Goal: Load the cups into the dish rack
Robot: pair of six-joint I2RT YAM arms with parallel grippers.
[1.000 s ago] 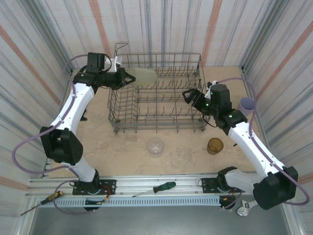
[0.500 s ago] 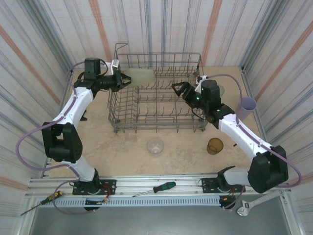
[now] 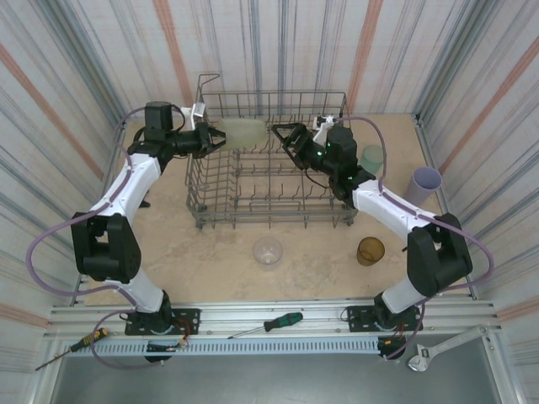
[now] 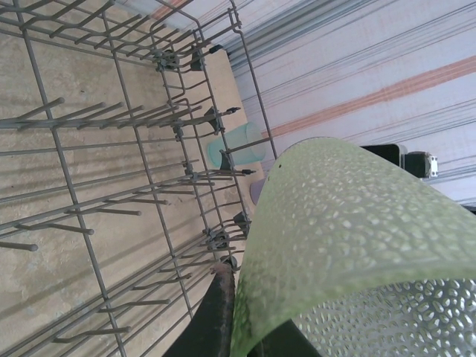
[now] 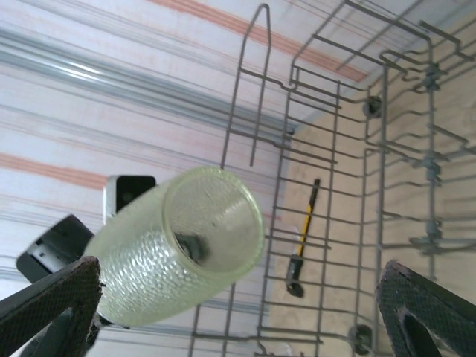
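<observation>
My left gripper (image 3: pixel 216 137) is shut on a pale yellow-green cup (image 3: pixel 249 132), holding it on its side above the back left corner of the grey wire dish rack (image 3: pixel 253 200). In the left wrist view the cup (image 4: pixel 349 238) bulks large beside one black finger (image 4: pixel 216 309). My right gripper (image 3: pixel 283 135) stands open over the rack, facing the cup's base with its fingers (image 5: pixel 52 297) spread wide; the cup lies toward its left finger. On the table stand a teal cup (image 3: pixel 372 156), a lavender cup (image 3: pixel 425 179), an amber cup (image 3: pixel 370 251) and a clear cup (image 3: pixel 268 251).
Striped walls close in the table on three sides. A green-handled screwdriver (image 3: pixel 282 321), another screwdriver (image 3: pixel 84 341) and a wrench (image 3: pixel 429 358) lie on the near rail. A yellow-handled tool (image 5: pixel 305 238) lies on the table beyond the rack's left side.
My right arm has swung left and back across the rack, bringing its open gripper close to the held cup. The left gripper and cup have barely moved.
</observation>
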